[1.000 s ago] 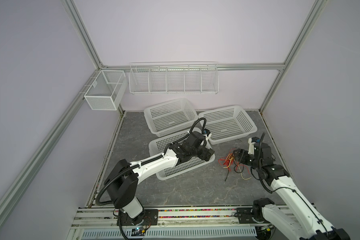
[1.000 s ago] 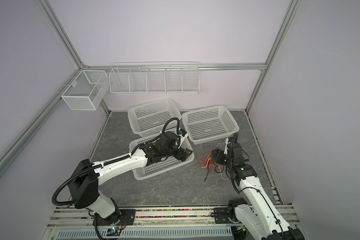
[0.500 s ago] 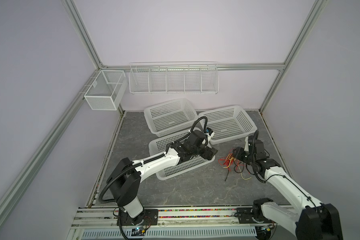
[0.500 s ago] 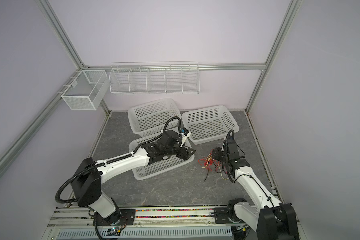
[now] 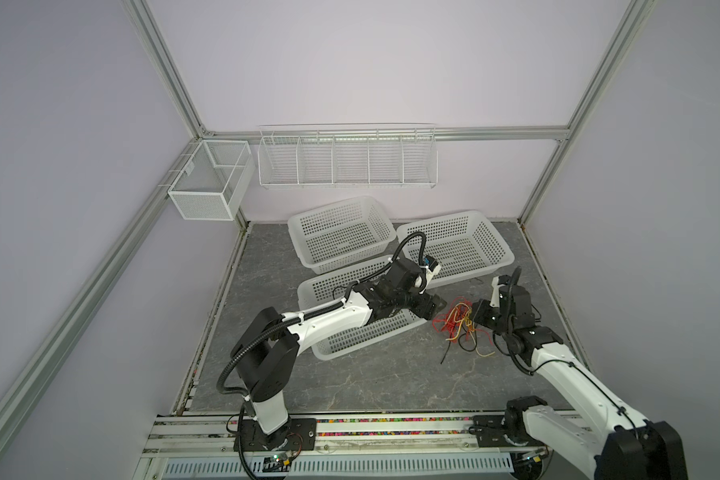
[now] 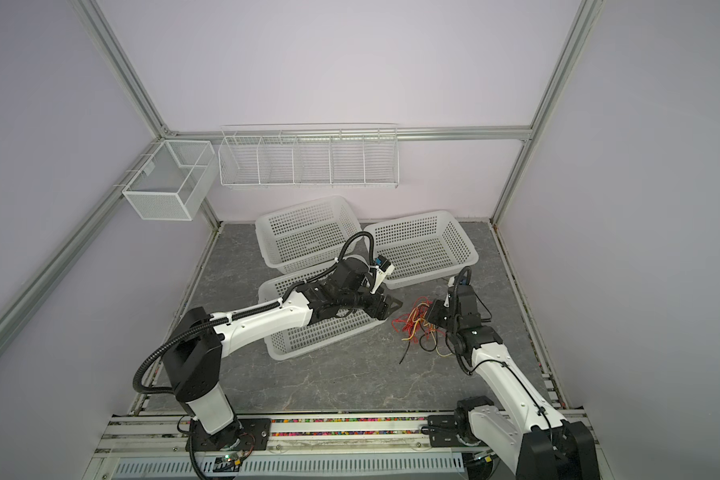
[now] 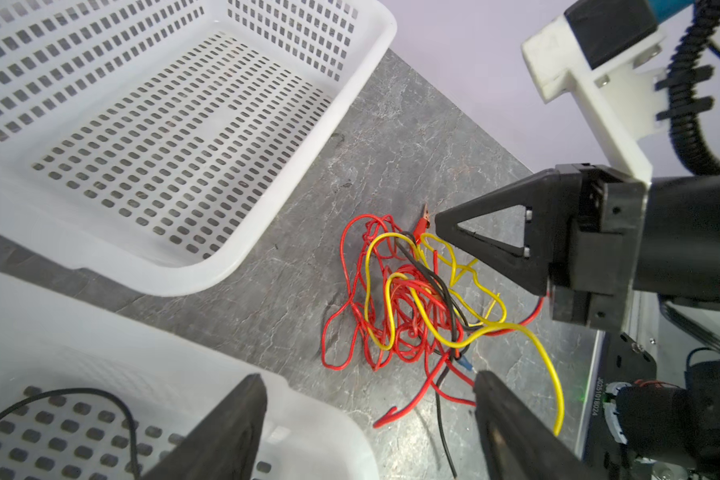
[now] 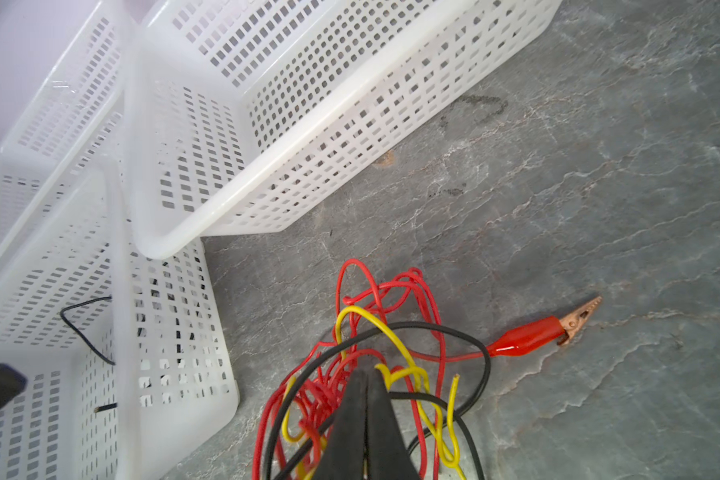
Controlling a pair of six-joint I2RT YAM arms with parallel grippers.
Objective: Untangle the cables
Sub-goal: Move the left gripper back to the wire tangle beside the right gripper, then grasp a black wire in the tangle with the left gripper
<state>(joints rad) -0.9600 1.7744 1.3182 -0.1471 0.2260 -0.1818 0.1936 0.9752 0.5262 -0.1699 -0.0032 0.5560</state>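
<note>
The cables [image 5: 458, 328] [image 6: 416, 328] lie as one tangle of red, yellow and black strands on the grey floor, right of the near basket. My right gripper [image 8: 366, 372] [image 5: 476, 318] is shut in the tangle's right side, and a yellow strand comes out at its tip [image 7: 437, 220]. My left gripper [image 7: 366, 376] [image 5: 433, 309] hangs open over the near basket's corner, just left of the cables [image 7: 412, 299], with nothing between its fingers. A red strand ends in a red alligator clip [image 8: 533, 330]. One thin black cable [image 7: 80, 390] lies inside the near basket.
Three white perforated baskets stand on the floor: the near one [image 5: 304, 286] under my left arm, one at the back [image 5: 296, 220], one at the right [image 5: 504, 253] close behind the tangle. Wire racks [image 5: 346, 158] hang on the back wall.
My right gripper has closed in the tangle. My left gripper has moved right, past the basket's corner toward the cables, and narrowed slightly.
</note>
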